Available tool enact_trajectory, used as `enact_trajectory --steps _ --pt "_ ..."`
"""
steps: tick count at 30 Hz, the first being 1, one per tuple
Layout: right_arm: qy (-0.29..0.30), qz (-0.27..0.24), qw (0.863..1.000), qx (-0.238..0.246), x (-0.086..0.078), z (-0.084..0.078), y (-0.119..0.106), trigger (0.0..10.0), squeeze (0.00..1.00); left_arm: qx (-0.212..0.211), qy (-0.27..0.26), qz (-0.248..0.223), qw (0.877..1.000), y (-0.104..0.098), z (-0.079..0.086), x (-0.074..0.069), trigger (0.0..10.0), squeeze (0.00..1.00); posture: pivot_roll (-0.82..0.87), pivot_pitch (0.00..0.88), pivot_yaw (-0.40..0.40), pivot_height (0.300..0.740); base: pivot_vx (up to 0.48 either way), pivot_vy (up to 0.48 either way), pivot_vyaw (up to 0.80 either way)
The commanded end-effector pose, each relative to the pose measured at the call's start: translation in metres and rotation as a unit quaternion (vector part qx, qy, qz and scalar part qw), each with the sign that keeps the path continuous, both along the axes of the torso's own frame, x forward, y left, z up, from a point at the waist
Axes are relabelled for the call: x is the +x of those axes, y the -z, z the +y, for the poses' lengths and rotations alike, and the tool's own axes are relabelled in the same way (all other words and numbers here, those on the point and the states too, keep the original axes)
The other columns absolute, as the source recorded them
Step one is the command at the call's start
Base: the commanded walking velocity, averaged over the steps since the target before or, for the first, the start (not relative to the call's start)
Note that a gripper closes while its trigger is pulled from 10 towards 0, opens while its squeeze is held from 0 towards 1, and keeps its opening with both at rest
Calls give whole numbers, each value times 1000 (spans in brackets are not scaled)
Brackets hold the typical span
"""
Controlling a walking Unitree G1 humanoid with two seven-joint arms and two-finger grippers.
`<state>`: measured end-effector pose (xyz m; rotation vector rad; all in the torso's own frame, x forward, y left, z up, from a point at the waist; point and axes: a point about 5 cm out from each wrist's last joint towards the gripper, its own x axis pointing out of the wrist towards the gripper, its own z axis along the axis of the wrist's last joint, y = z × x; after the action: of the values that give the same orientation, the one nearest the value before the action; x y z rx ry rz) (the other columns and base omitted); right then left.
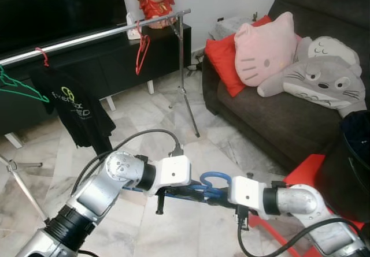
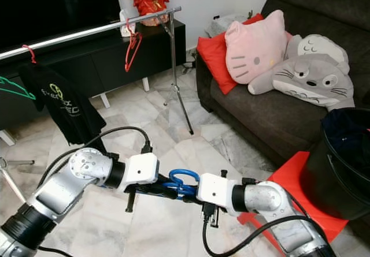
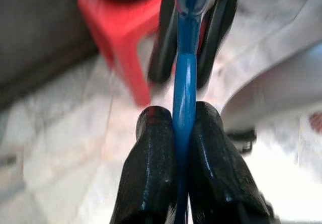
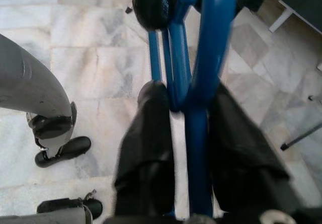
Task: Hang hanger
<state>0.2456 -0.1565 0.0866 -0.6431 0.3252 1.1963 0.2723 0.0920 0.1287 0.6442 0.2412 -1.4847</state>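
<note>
A blue hanger (image 1: 215, 180) hangs low in front of me, between my two arms and above the marble floor. My left gripper (image 3: 183, 117) is shut on its thin bar, with both fingers (image 3: 151, 148) pressed against the blue plastic. From the other side my right gripper (image 4: 187, 95) is shut on the hanger near its hook. In the eye views the two grippers (image 1: 199, 194) (image 1: 219, 192) meet almost tip to tip. The silver rail (image 1: 104, 33) runs across the upper left, carrying a red hanger (image 1: 141, 52), a green hanger (image 1: 20, 88) and a black T-shirt (image 1: 72, 104).
The rail's stand leg (image 1: 186, 89) comes down to the floor ahead. A dark sofa (image 1: 272, 124) with a red cushion and plush pillows stands on the right. A red stool (image 1: 303, 173) with a black bin (image 1: 352, 159) is close to my right arm. A black TV cabinet (image 1: 115, 60) lies behind the rail.
</note>
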Motion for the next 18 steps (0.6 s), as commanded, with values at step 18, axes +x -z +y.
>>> enact_trajectory --steps 18 --pt "18 -1 1000 -26 -1 -11 9 10000 0 60 -26 -25 998 9 19 7 10000 0 -179 0 45 740 0 0 0"
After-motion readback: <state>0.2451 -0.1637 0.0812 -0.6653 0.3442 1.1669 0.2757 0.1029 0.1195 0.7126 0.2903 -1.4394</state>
